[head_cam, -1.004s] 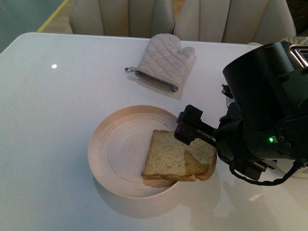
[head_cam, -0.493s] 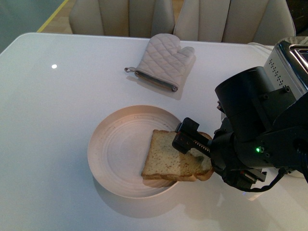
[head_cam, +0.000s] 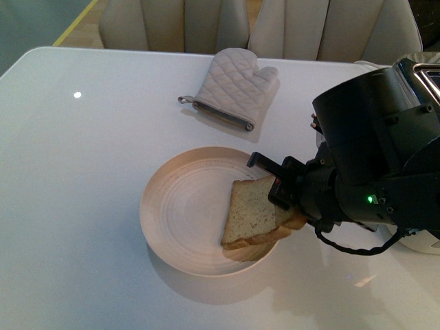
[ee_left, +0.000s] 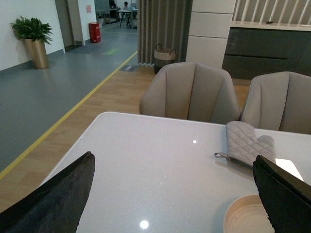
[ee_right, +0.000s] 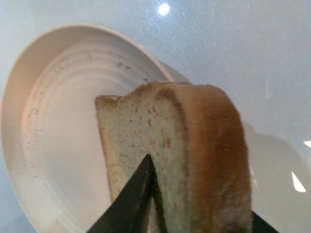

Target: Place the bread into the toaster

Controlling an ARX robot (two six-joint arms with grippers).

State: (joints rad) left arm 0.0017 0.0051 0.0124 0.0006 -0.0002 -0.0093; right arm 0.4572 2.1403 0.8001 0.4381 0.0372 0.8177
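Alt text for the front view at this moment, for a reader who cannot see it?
The right gripper holds the bread tilted up at the right edge of a round cream plate on a white table. A quilted oven mitt lies beyond the plate, and the toaster shows partly behind the arm at far right.

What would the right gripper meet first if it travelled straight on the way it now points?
The right gripper is clamped on the bread; pushing on, it would probably meet the plate floor next, though depth is unclear.
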